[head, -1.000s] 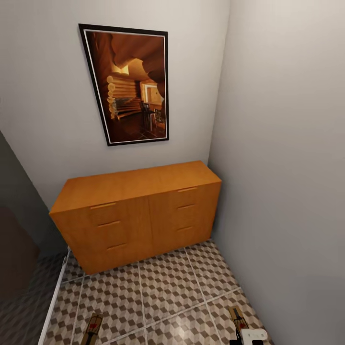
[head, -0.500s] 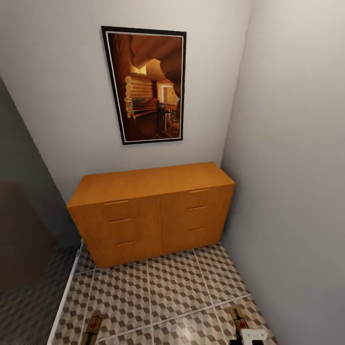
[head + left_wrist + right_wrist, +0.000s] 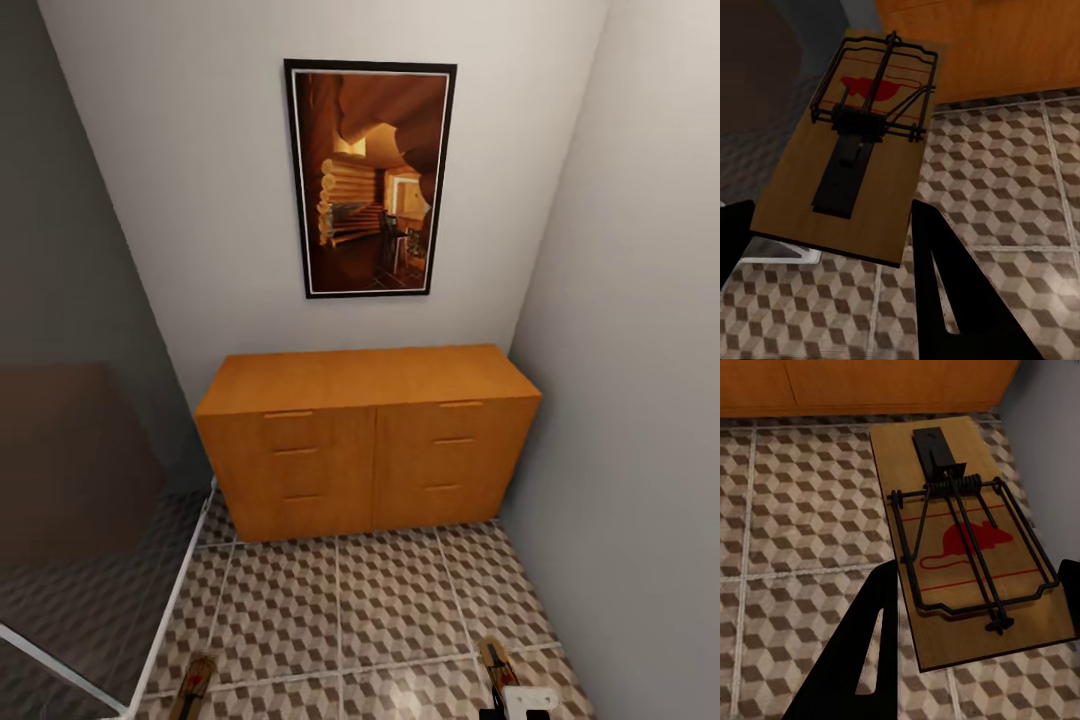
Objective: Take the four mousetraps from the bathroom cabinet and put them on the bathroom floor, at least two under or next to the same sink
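Left claw (image 3: 832, 247) gripped a mousetrap (image 3: 855, 142) between its dark fingers (image 3: 945, 300), board tilted above the bathroom floor (image 3: 1005, 180); wire bar and red mouse print faced the left wrist camera. Right claw (image 3: 982, 622) likewise clamped a second mousetrap (image 3: 967, 540), one finger (image 3: 862, 660) at the board's long edge, the other just visible at the far edge. Both traps ran straight out from between the fingers, their far ends reaching toward the cabinet.

Head view: cabinet (image 3: 370, 440) stood at 12 o'clock against the back wall, all fronts closed, six bar handles in two columns, flat top bare. Framed picture (image 3: 370, 180) of a log-cabin interior hung on the wall above it. Grey side wall (image 3: 640, 400) ran close along 3 o'clock, hemming in the right arm. Glass panel with a pale frame (image 3: 170, 620) cut across at 8 to 9 o'clock, a dark shaded area behind it. Cube-pattern tiles (image 3: 340, 600) lay between robot and cabinet.

At 7 o'clock on the bottom edge showed the left-held trap (image 3: 195, 685); at 5 o'clock the right-held trap (image 3: 497, 665), with a white part of the right arm (image 3: 528, 700) just below it. Both were well short of the cabinet front. The remaining two traps and the sink could not be seen.
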